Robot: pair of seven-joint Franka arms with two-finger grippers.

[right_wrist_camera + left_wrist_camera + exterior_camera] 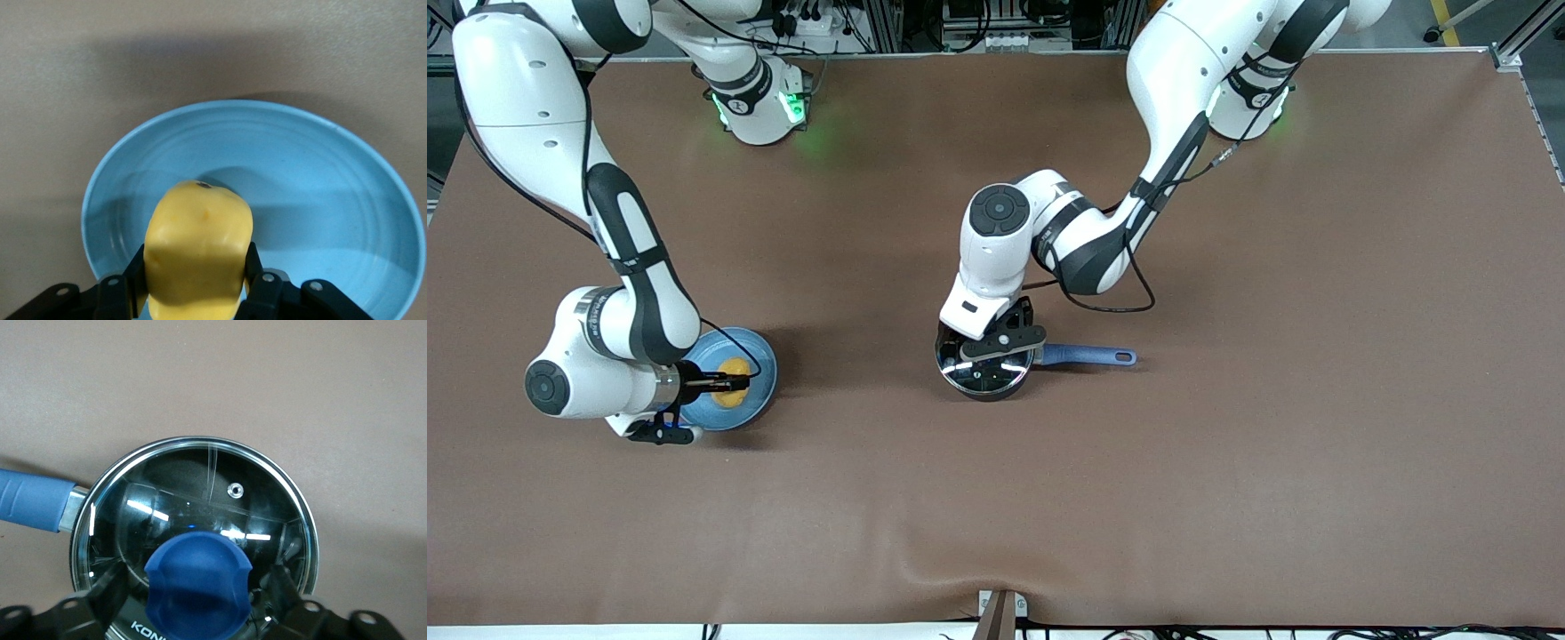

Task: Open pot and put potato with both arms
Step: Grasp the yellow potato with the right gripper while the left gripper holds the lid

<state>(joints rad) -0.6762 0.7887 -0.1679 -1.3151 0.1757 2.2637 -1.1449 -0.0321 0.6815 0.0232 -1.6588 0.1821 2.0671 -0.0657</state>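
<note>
Yellow potato [199,250] sits clamped in the right gripper [197,287] over the plate [320,200]; the left gripper [197,603] straddles the pot [987,373] lid's knob [198,583], fingers apart.

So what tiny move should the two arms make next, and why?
Probably the left gripper should finish pinching the round blue knob and lift the clear glass lid. The small black pot is covered, so the lumpy yellow potato, clamped by the right gripper over the light-blue plate, cannot go in yet.
</note>
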